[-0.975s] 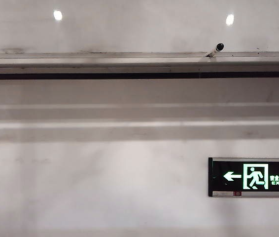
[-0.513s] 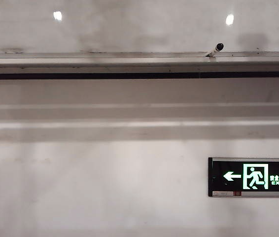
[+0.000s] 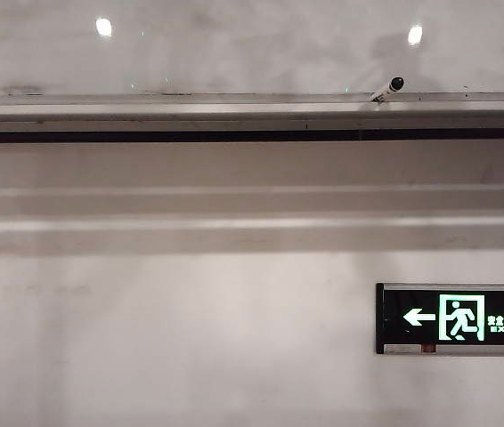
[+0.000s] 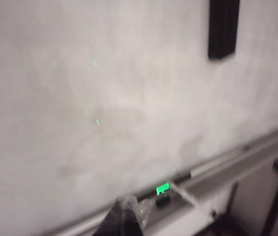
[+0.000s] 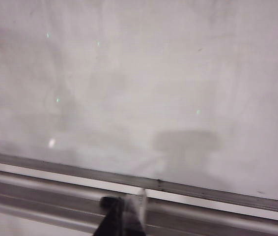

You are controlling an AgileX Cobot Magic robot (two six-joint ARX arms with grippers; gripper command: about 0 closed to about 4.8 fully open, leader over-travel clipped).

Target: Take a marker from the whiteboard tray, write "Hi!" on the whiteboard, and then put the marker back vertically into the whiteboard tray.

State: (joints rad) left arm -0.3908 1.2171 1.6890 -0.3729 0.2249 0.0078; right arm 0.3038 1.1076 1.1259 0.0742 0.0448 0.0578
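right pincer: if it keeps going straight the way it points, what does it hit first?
Probably the marker on the tray: the right pincer, shut, points at it in the right wrist view, with the whiteboard behind. Depth is unclear, and the frame is blurred.

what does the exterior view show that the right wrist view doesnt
Only the exterior view shows the green-lit exit sign on the matt wall and the round ceiling-light reflections in the glossy panel.

Only the right wrist view shows the right gripper, its dark tip shut and close to the ledge. The left gripper appears in neither.

Both show the glossy white whiteboard, the long silver-grey whiteboard tray and the slim white marker with a black cap on it.
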